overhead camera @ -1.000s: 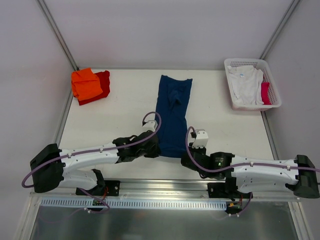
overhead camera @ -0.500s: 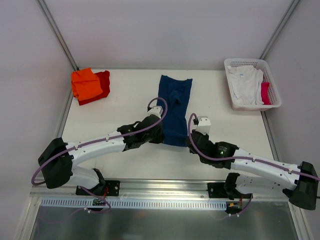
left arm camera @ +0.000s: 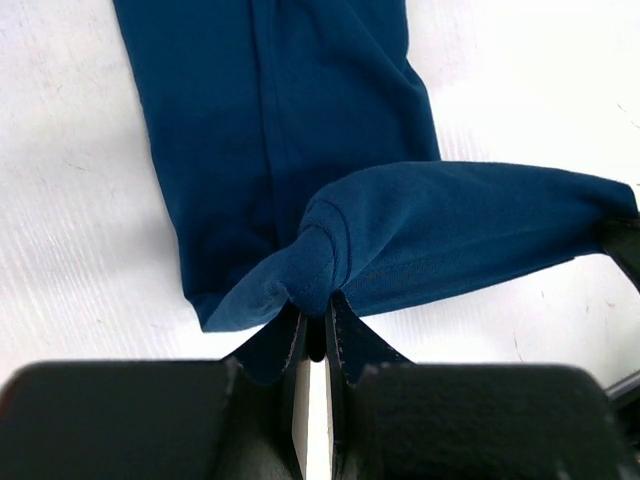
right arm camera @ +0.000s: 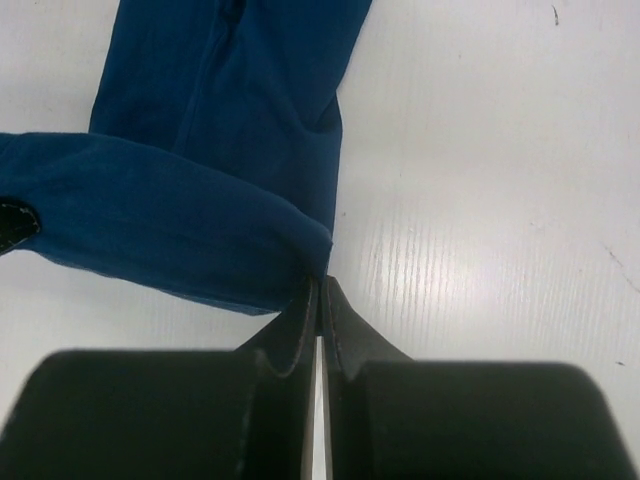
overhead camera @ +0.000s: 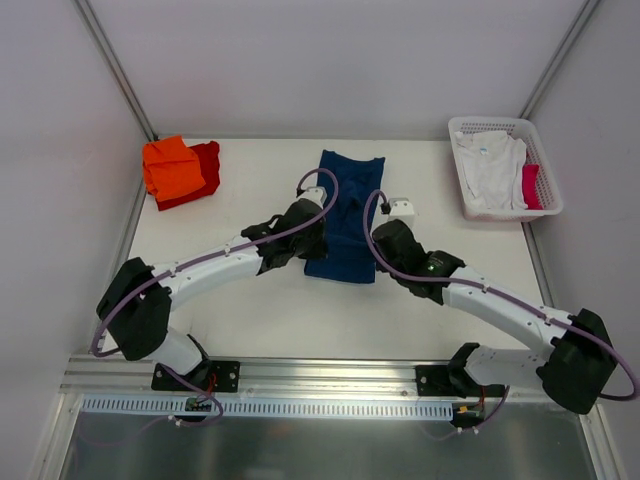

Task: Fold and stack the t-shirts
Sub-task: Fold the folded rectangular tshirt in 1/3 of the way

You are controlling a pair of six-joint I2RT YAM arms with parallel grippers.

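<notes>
Overhead, my left end effector (overhead camera: 306, 238) and my right end effector (overhead camera: 380, 243) sit at either side of the navy t-shirt (overhead camera: 348, 195). Each one is pressed together on a corner of the shirt's near edge. The shirt lies as a long narrow strip on the counter (overhead camera: 250, 300), and it runs away from both end effectors toward the far side. Its near part is doubled over between them. Well off to the left of my left end effector, an orange t-shirt (overhead camera: 170, 166) rests on top of a red t-shirt (overhead camera: 208, 168). Far to the right of my right end effector stands a white lattice basket (overhead camera: 500, 123) with a white t-shirt (overhead camera: 492, 165) inside.

Next, in the left wrist view, my left end effector (left arm camera: 315, 318) pinches a bunched corner of the navy t-shirt (left arm camera: 290, 110) with almost no gap between the fingers. From that pinch a raised fold of cloth stretches to the right. Beneath and beyond it, the rest of the shirt lies flat on the counter (left arm camera: 80, 200).

Lastly, in the right wrist view, my right end effector (right arm camera: 319, 288) is pinching the edge of the navy t-shirt (right arm camera: 230, 80), fingers nearly touching. The lifted fold runs off to the left of it, and the flat part of the shirt extends ahead on the counter (right arm camera: 480, 200).
</notes>
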